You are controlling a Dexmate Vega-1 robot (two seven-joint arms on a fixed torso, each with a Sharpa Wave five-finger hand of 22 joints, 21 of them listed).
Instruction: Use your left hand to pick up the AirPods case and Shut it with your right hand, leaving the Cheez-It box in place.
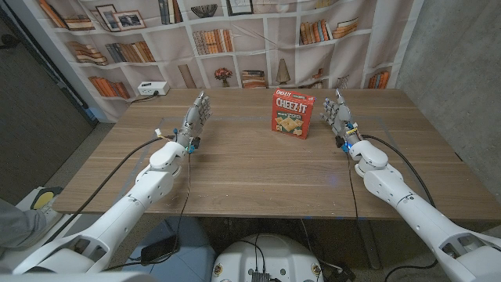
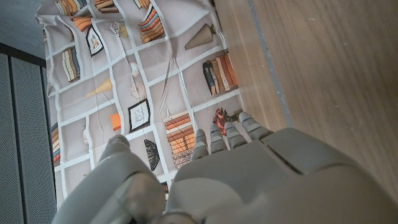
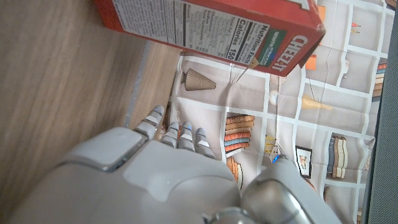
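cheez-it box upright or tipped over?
Upright. The Cheez-It box stands on its bottom edge on the table, front panel facing the head camera, logo reading right way up.

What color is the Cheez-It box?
The Cheez-It box is red, with white lettering and orange crackers pictured on its front. The head view shows it best.

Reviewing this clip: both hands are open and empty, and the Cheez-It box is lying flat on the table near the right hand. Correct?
Not quite. The Cheez-It box stands upright on the table, not flat, as the head view shows. The rest holds: the left hand and right hand are open and empty, and the box is nearer the right hand.
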